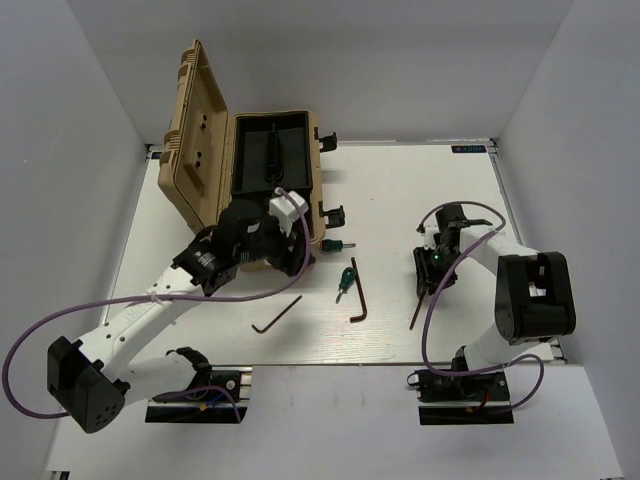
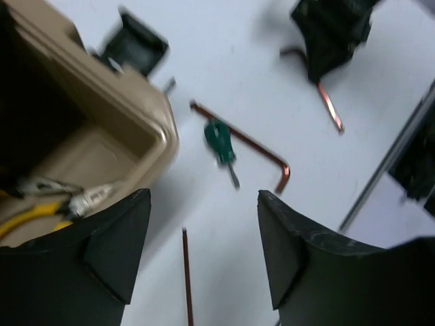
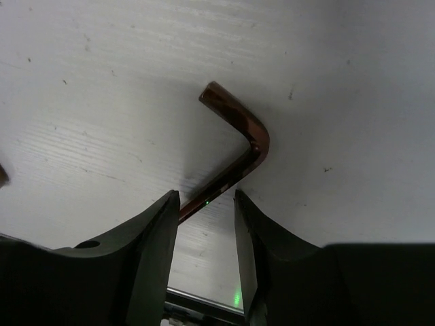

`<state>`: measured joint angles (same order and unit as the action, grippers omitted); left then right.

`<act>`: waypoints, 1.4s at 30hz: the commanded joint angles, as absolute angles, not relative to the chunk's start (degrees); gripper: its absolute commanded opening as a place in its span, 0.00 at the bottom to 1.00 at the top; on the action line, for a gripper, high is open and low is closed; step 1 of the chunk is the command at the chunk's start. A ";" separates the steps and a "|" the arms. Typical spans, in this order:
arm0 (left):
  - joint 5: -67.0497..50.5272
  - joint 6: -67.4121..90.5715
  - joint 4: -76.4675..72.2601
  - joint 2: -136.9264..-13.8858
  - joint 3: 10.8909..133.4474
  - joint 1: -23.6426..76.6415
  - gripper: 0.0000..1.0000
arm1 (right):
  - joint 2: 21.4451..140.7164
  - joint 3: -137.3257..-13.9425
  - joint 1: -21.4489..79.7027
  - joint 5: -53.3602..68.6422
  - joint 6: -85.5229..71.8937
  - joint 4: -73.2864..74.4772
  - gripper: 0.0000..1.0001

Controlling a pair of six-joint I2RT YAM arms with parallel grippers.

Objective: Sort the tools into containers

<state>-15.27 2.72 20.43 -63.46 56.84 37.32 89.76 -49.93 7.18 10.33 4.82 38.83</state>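
fingers (image 2: 112,255) apart | pliers (image 2: 37,212) in toolbox (image 2: 139,112) | screwdriver (image 2: 219,140) beside hex key (image 2: 253,145)

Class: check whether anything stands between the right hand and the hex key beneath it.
Nothing visible does. The hex key lies on bare table, its shaft running between the open fingers of the right hand.

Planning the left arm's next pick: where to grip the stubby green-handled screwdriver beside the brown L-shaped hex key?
The fat handle of the green-handled screwdriver, likely from straight above, jaws across it: it lies flat on the white table, its shaft is thin.
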 commanded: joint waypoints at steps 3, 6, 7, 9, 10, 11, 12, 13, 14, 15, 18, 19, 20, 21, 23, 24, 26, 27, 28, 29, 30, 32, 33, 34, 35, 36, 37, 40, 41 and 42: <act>-14.60 1.49 28.99 -56.87 52.04 40.25 0.76 | 91.84 -51.33 8.87 6.25 0.45 36.83 0.45; -9.06 4.56 30.14 -55.64 47.30 41.04 0.77 | 92.72 -50.80 9.23 2.38 -1.04 36.39 0.45; -7.66 6.92 30.93 -56.24 45.72 41.83 0.78 | 92.64 -50.63 9.49 1.33 -1.32 35.86 0.40; -3.70 8.52 30.94 -57.30 44.04 43.67 0.78 | 93.07 -50.10 9.67 0.79 -2.37 35.51 0.35; -2.39 10.53 30.94 -58.17 43.51 43.68 0.78 | 93.25 -50.01 9.75 0.62 -2.46 35.42 0.32; 0.85 11.16 30.94 -58.18 43.51 44.46 0.78 | 93.77 -49.92 9.84 0.44 -2.63 35.42 0.22; 1.84 11.68 30.94 -58.71 42.64 44.47 0.78 | 94.04 -49.83 9.84 0.27 -2.90 35.33 0.19; 4.19 12.99 30.94 -58.71 42.02 45.26 0.78 | 94.22 -49.83 9.67 0.26 -3.34 35.07 0.16; 5.09 13.01 30.94 -59.49 42.01 46.05 0.80 | 94.65 -49.83 9.67 0.26 -3.34 34.98 0.09; 5.71 13.62 30.94 -60.37 42.01 46.05 0.80 | 94.66 -49.75 9.75 0.26 -3.69 35.07 0.07; 9.05 14.15 32.42 -62.48 42.01 47.81 0.81 | 95.18 -49.57 9.58 0.26 -4.04 34.72 0.00; 10.18 14.15 32.43 -62.49 42.01 48.51 0.81 | 95.45 -49.66 9.58 0.18 -4.04 34.80 0.00; 10.72 14.15 32.95 -63.27 42.01 49.30 0.82 | 95.54 -49.66 9.58 0.52 -4.04 34.89 0.00; 10.72 14.15 32.96 -63.28 42.01 49.31 0.82 | 95.80 -49.83 9.41 0.88 -4.04 35.07 0.00; 12.39 14.15 32.96 -65.38 42.01 49.92 0.82 | 95.80 -50.27 9.41 1.66 -3.87 35.42 0.00; 12.39 14.15 33.57 -66.26 42.01 50.62 0.82 | 95.28 -50.80 9.23 1.93 -3.78 35.77 0.00; 13.01 14.67 34.10 -68.90 42.01 51.23 0.82 | 94.66 -52.11 9.32 2.72 -3.61 36.47 0.00; 13.53 14.68 34.10 -69.86 42.71 51.24 0.82 | 92.48 -52.38 9.06 5.86 -2.73 36.91 0.00; 13.54 14.68 34.10 -70.83 42.71 51.24 0.82 | 91.59 -52.64 9.05 7.19 -2.29 37.09 0.00; 13.54 15.37 34.71 -71.71 43.24 51.24 0.82 | 90.54 -53.17 8.88 9.47 -1.68 37.18 0.00; 14.06 15.38 35.24 -73.37 43.24 51.76 0.82 | 87.13 -53.87 8.88 11.93 -0.45 37.35 0.00; 14.06 16.16 35.77 -74.87 43.76 51.77 0.82 | 83.96 -55.10 9.05 14.32 -0.44 37.70 0.00; 14.06 16.17 35.77 -75.58 43.77 51.77 0.81 | 83.07 -56.50 8.88 15.63 1.39 38.66 0.00; 14.06 16.17 35.77 -76.80 43.77 51.77 0.81 | 81.14 -58.17 8.70 16.60 2.02 39.11 0.00; 14.06 16.17 35.77 -76.82 44.29 52.29 0.79 | 80.60 -59.05 8.70 17.05 2.63 39.81 0.00; 14.06 16.69 36.38 -77.51 44.30 52.29 0.79 | 80.25 -61.93 8.70 17.75 3.68 40.86 0.00; 14.06 16.70 36.39 -77.52 44.30 52.29 0.78 | 79.81 -63.09 8.70 19.84 4.47 41.39 0.00; 14.58 17.22 36.39 -78.66 44.30 52.82 0.76 | 81.20 -70.21 9.40 24.05 4.92 43.32 0.00; 14.59 17.23 36.39 -79.71 44.30 52.82 0.74 | 83.04 -72.14 9.93 25.30 4.83 43.68 0.00; 14.59 17.23 36.91 -80.41 44.30 52.82 0.74 | 85.49 -76.94 10.28 27.40 4.75 44.03 0.00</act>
<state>13.26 16.27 36.07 -79.31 42.30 52.38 81.93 -69.14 9.34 19.62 3.31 42.00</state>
